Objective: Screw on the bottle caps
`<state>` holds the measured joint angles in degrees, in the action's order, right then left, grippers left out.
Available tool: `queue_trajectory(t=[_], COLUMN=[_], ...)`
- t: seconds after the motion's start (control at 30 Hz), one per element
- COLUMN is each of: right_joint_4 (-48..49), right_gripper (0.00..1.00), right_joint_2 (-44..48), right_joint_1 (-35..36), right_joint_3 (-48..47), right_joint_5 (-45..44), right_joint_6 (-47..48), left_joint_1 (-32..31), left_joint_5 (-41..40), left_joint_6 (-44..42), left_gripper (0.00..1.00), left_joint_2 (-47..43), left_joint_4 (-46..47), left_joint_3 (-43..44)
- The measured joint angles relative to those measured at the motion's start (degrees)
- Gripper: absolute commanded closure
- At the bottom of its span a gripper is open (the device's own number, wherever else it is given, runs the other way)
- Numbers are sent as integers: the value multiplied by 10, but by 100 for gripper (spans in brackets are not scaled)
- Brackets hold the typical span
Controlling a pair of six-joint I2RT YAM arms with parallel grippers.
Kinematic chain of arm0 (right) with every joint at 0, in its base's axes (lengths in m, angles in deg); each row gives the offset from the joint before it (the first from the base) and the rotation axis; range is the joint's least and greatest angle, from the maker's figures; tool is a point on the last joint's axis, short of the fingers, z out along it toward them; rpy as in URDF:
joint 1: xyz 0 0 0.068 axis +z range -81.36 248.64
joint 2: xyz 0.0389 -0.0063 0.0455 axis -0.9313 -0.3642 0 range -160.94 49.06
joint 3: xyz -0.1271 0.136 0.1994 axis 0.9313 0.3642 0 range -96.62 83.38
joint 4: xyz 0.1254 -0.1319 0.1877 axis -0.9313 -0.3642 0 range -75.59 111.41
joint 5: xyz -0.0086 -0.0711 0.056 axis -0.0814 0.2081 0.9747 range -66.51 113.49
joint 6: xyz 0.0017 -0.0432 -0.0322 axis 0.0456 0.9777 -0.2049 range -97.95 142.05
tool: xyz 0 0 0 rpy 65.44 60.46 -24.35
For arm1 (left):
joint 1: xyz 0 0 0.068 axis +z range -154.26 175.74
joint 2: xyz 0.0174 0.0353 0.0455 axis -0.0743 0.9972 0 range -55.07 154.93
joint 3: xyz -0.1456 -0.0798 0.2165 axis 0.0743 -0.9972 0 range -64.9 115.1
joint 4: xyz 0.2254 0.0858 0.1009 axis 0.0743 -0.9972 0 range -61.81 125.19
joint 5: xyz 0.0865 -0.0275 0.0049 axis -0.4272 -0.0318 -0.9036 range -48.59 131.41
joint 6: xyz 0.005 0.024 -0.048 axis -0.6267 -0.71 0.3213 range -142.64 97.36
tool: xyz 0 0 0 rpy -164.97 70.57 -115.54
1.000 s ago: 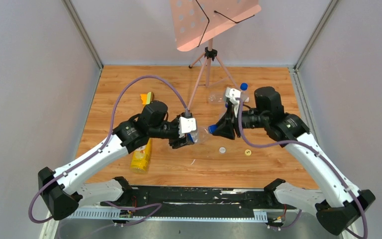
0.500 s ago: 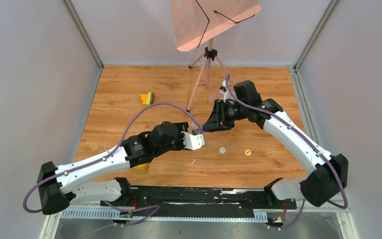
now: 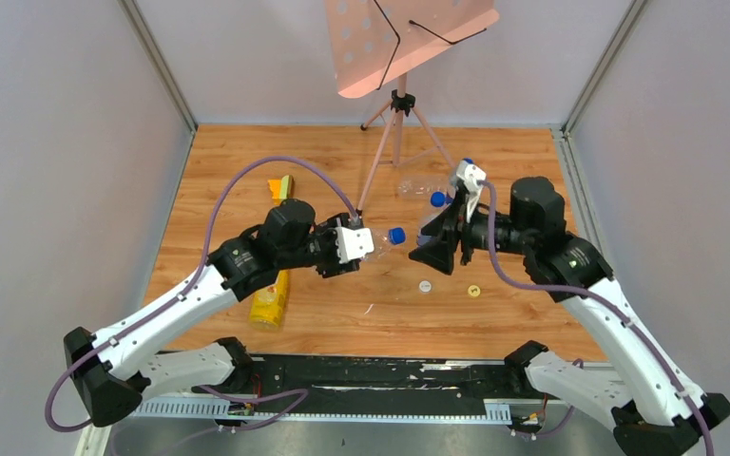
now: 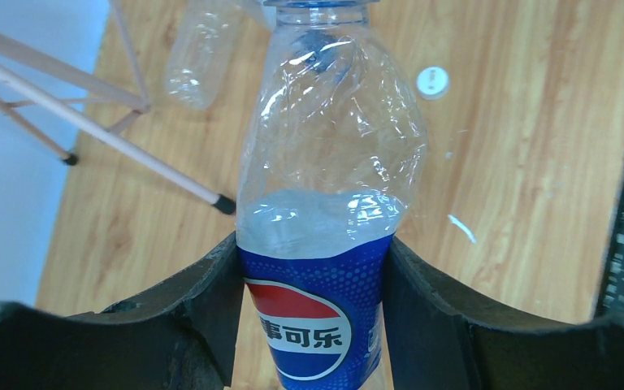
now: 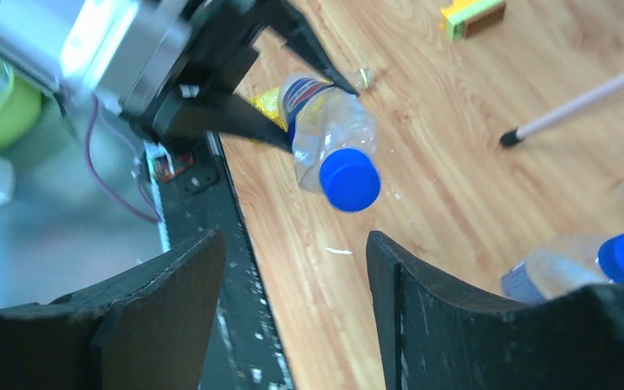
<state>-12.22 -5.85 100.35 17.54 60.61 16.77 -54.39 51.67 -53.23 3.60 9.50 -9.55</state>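
1. Left end effector: the jaws are closed onto the clear bottle, pressing on either side of its blue label, as the left wrist view shows at lower centre.
2. Clear bottle: it is held off the table, lying roughly level near the centre of the top view. It looks empty and its upper wall is creased.
3. Blue cap: it sits on the neck of the held bottle and points toward the right end effector. How tightly it is seated cannot be told.
4. Right end effector: the jaws stand wide apart and grip nothing. It is just right of centre in the top view, facing the blue cap across a gap, with nothing touching its fingers.
5. Second capped bottle: it carries a blue cap of its own and lies at the lower right of the right wrist view, partly hidden behind the right end effector in the top view.
6. Loose caps: the white cap and the yellow cap lie apart on the table, below the right end effector in the top view.
7. Yellow bottle: it lies on the table at lower left, beneath the left arm.
8. Uncapped clear bottle: it lies on the table near the music stand, in the upper centre of the top view.
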Motion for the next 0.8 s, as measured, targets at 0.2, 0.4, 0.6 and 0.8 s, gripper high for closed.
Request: queue_trajectory(t=[0.2,0.4,0.6,0.8], right_joint_4=[5,1,-4,-13], right_gripper=[39,44,48,52], right_joint_2=[90,118,94,73], right_joint_1=[2,2,2,2], right_joint_3=[67,83,82,81], right_joint_5=[85,131,155,162], right_joint_6=[217,366,438,475], left_joint_1=[40,42,42,42], left_joint_5=[137,218,254,269], left_joint_6=[4,4,-2,-9], left_gripper=[100,100,100,100], left_joint_2=[34,62,80,97], left_joint_4=[-67,-106,-133,-148], left_joint_3=[55,82,112,128])
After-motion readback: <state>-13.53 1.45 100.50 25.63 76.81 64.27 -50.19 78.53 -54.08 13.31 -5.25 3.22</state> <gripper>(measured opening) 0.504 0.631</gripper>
